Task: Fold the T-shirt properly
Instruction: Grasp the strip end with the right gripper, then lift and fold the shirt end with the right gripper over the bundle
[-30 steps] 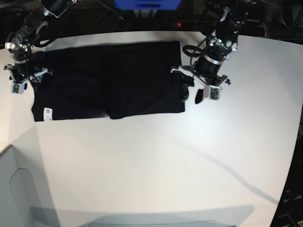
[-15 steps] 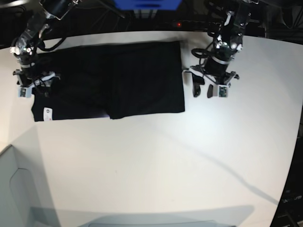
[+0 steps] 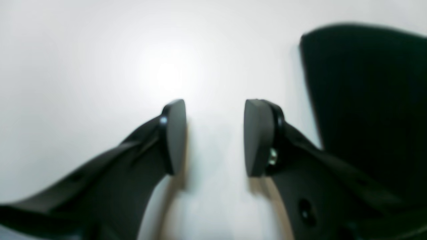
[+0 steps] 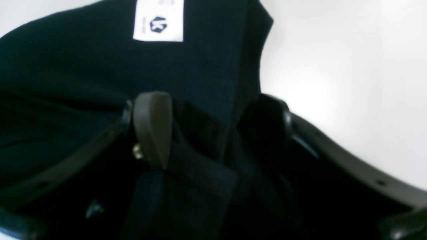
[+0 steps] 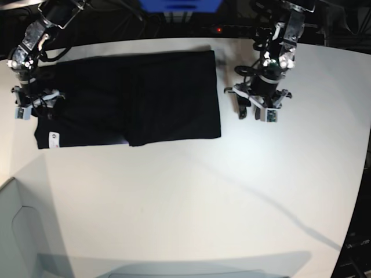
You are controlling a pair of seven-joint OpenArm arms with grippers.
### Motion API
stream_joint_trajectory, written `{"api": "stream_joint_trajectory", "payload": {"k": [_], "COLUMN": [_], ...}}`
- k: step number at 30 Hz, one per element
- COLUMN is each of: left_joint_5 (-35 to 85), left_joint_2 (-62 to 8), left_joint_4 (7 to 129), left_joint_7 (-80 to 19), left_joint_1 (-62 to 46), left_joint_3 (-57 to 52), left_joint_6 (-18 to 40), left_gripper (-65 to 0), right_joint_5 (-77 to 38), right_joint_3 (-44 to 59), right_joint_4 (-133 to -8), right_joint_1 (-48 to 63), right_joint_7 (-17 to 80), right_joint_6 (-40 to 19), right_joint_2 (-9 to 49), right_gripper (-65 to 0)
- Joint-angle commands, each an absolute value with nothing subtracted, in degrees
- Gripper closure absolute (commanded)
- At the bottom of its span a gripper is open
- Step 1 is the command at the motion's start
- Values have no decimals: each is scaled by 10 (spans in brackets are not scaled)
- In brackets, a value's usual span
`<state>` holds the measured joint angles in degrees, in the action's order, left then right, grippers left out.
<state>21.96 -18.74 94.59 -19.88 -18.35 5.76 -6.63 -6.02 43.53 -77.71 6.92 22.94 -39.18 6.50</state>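
The black T-shirt (image 5: 127, 98) lies flat, folded into a wide rectangle, on the far part of the white table (image 5: 191, 197). Its white tag (image 5: 53, 137) is at the near left corner and also shows in the right wrist view (image 4: 158, 20). No print shows. My right gripper (image 5: 39, 105) is at the shirt's left edge; its jaws (image 4: 210, 126) stand apart with a fold of the cloth (image 4: 200, 83) between them. My left gripper (image 5: 249, 111) is open and empty over bare table just right of the shirt (image 3: 367, 100); in its wrist view the gripper (image 3: 213, 136) holds nothing.
Dark equipment and cables (image 5: 174, 14) run along the table's far edge. A grey surface (image 5: 23, 231) sits at the near left corner. Bare white tabletop lies in front of and to the right of the shirt.
The left gripper has come down near the shirt's right edge and moved right over bare table. The shirt has shifted slightly left. The right gripper is still at the shirt's left edge.
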Motion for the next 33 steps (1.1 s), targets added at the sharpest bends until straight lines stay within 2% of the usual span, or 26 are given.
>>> {"api": "stream_joint_trajectory", "payload": {"k": [1, 4, 9, 10, 15, 22, 28, 33], "left_joint_5": [219, 215, 215, 215, 215, 215, 215, 215], "left_joint_2": [-182, -169, -167, -167, -167, -167, -169, -168], "left_joint_4": [953, 952, 952, 952, 951, 951, 932, 916], "left_joint_7": [-186, -186, -186, -186, -187, -187, -187, -187], "left_joint_1": [-182, -182, -182, -182, -182, -177, -159, -148], "left_joint_3": [56, 54, 58, 58, 58, 58, 82, 93], "left_joint_6": [-65, -64, -64, -64, -64, -64, -63, -63], "left_gripper": [-275, -275, -275, -275, -275, -275, -275, -275], "right_joint_5": [-45, -45, -45, -45, -49, -49, -49, -47], "right_joint_3": [422, 393, 383, 383, 387, 363, 253, 140], "right_joint_4": [-777, -777, -779, -781, -842, -1046, -1158, -1169], "right_joint_1": [78, 85, 85, 83, 84, 115, 172, 219], "right_joint_7": [266, 268, 269, 269, 269, 269, 266, 264], "right_joint_6": [-400, -400, -400, -400, -400, -400, -400, -400], "right_joint_2": [65, 67, 65, 65, 63, -20, -65, -72], "right_gripper": [-359, -258, -17, 0, 0, 0, 0, 0]}}
